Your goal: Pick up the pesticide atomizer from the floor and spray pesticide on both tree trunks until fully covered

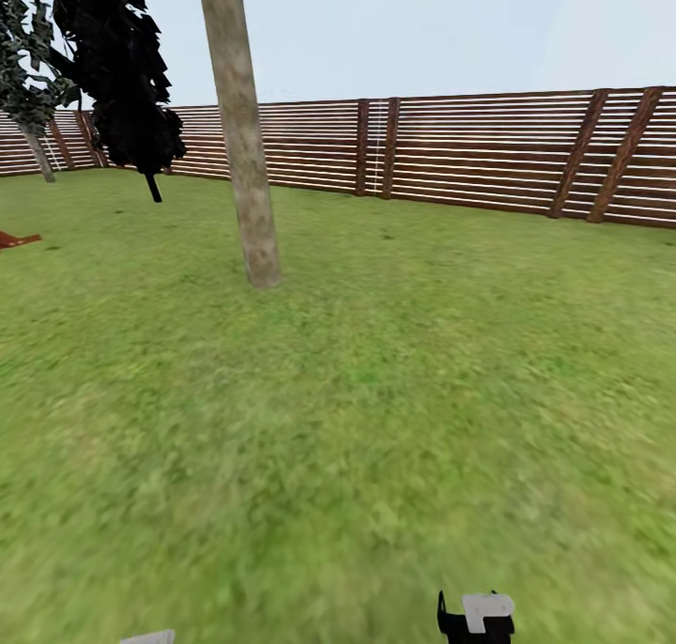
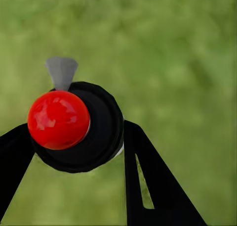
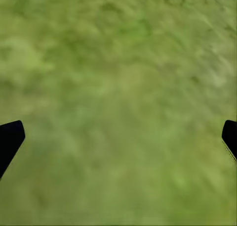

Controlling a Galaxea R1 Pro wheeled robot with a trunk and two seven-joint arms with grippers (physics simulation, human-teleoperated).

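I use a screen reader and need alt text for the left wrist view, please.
The left gripper holds the pesticide atomizer between its two black fingers, seen from above: a round black body with a glossy red cap and a small grey nozzle. Blurry green grass lies beyond.

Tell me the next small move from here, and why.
Probably turn left to face the thick trunk. The left gripper already holds the atomizer between its fingers, pointing down at the grass, while the trunk stands ahead to the left across the lawn with no white specks visible on it.
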